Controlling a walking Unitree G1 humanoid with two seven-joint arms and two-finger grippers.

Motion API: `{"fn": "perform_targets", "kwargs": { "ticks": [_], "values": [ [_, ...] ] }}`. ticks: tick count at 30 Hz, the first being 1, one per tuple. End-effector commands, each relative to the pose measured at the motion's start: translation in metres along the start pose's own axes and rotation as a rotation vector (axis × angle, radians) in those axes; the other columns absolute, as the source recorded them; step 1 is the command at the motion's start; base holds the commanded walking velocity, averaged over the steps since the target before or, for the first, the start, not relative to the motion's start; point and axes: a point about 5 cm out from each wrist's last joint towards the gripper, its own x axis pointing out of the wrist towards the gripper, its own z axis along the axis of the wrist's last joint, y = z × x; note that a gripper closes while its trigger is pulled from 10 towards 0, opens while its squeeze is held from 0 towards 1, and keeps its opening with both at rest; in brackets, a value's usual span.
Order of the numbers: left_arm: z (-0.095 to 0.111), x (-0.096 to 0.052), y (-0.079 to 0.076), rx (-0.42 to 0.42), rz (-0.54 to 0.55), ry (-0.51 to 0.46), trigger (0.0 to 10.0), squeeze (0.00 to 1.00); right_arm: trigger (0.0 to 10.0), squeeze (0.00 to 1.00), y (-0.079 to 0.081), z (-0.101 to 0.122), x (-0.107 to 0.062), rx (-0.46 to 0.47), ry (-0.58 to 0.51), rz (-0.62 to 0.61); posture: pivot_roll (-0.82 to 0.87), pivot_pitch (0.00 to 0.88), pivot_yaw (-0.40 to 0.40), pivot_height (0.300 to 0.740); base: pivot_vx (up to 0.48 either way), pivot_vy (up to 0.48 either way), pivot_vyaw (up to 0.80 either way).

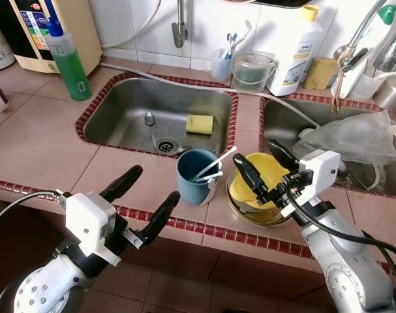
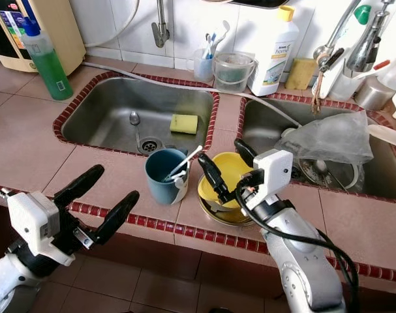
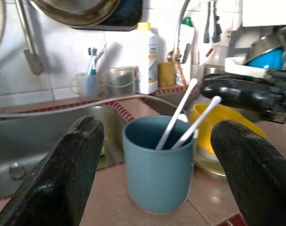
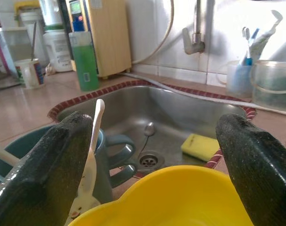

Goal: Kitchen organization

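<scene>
Right gripper (image 1: pixel 263 171): fingers spread, empty, straddling the yellow bowl (image 1: pixel 256 189) from above; arm reaches in from the counter's front edge, wrist angled toward the sinks. Left gripper (image 1: pixel 140 195): fingers also apart, holding nothing, low at the counter edge, aimed at the blue cup (image 1: pixel 196 177).

Cup upright on the tiled counter (image 1: pixel 47 143), between the two grippers, just beside the bowl. Two white utensils (image 1: pixel 214 166) stand in it, long axes leaning toward the bowl. The bowl sits nested in a metal dish.

Left sink (image 1: pixel 119 111): one spoon (image 1: pixel 149 120), one yellow sponge (image 1: pixel 199 124). One green bottle (image 1: pixel 68 60) to the left of it.
</scene>
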Motion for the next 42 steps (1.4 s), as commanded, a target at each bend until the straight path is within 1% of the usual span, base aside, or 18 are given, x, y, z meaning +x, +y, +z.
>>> {"fn": "perform_targets", "kwargs": {
  "ticks": [1, 3, 6, 8, 11, 17, 22, 24, 28, 31, 35, 42],
  "values": [
    [0.004, 0.000, -0.005, 0.002, -0.037, -0.011, 10.0, 0.00, 10.0, 0.00, -0.004, 0.002, -0.001, -0.005, 0.000, 0.004, -0.01, 0.142, -0.034, 0.740, 0.000, 0.000, 0.00],
    [0.006, -0.003, -0.006, 0.013, -0.087, -0.019, 10.0, 0.00, 10.0, 0.00, -0.009, 0.000, 0.001, -0.003, 0.022, 0.044, -0.01, 0.141, -0.044, 0.740, 0.000, 0.000, 0.00],
    [0.006, -0.006, -0.008, 0.030, -0.133, -0.021, 10.0, 0.00, 10.0, 0.00, -0.010, 0.000, 0.001, -0.005, 0.026, 0.058, -0.01, 0.142, -0.049, 0.740, 0.000, 0.000, 0.00],
    [0.006, -0.007, -0.008, 0.034, -0.139, -0.021, 10.0, 0.00, 10.0, 0.00, -0.011, 0.000, 0.002, -0.004, 0.029, 0.061, -0.01, 0.142, -0.049, 0.740, 0.000, 0.000, 0.00],
    [0.004, -0.012, -0.009, 0.049, -0.183, -0.004, 10.0, 0.00, 10.0, 0.00, -0.012, 0.000, 0.003, -0.005, 0.042, 0.090, -0.01, 0.144, -0.059, 0.740, 0.000, 0.000, 0.00],
    [0.005, -0.012, -0.012, 0.057, -0.221, -0.011, 10.0, 0.00, 10.0, 0.00, -0.015, 0.000, 0.006, -0.003, 0.054, 0.124, -0.01, 0.145, -0.062, 0.740, 0.000, 0.000, 0.00],
    [0.005, -0.012, -0.013, 0.060, -0.229, -0.015, 10.0, 0.00, 10.0, 0.00, -0.017, 0.001, 0.009, -0.006, 0.060, 0.150, -0.01, 0.143, -0.064, 0.740, 0.000, 0.000, 0.00],
    [0.005, -0.011, -0.013, 0.062, -0.230, -0.020, 10.0, 0.00, 10.0, 0.00, -0.017, 0.001, 0.011, 0.003, 0.071, 0.186, -0.01, 0.142, -0.065, 0.740, 0.000, 0.000, 0.00],
    [0.004, -0.011, -0.014, 0.061, -0.229, -0.025, 10.0, 0.00, 10.0, 0.00, -0.017, 0.000, 0.013, 0.002, 0.082, 0.207, 0.00, 0.140, -0.070, 0.740, 0.000, 0.000, 0.00],
    [0.004, -0.011, -0.016, 0.063, -0.227, -0.027, 10.0, 0.00, 10.0, 0.00, -0.017, -0.001, 0.014, 0.008, 0.097, 0.246, 0.00, 0.138, -0.075, 0.740, 0.000, 0.000, 0.00],
    [0.005, -0.011, -0.016, 0.060, -0.218, -0.034, 10.0, 0.00, 10.0, 0.00, -0.018, -0.001, 0.015, 0.004, 0.099, 0.264, 0.01, 0.137, -0.076, 0.740, 0.000, 0.000, 0.00],
    [0.006, -0.010, -0.017, 0.058, -0.212, -0.035, 10.0, 0.00, 10.0, 0.00, -0.021, 0.001, 0.024, -0.005, 0.097, 0.294, 0.01, 0.141, -0.077, 0.740, 0.000, 0.000, 0.00]
  ]
}}
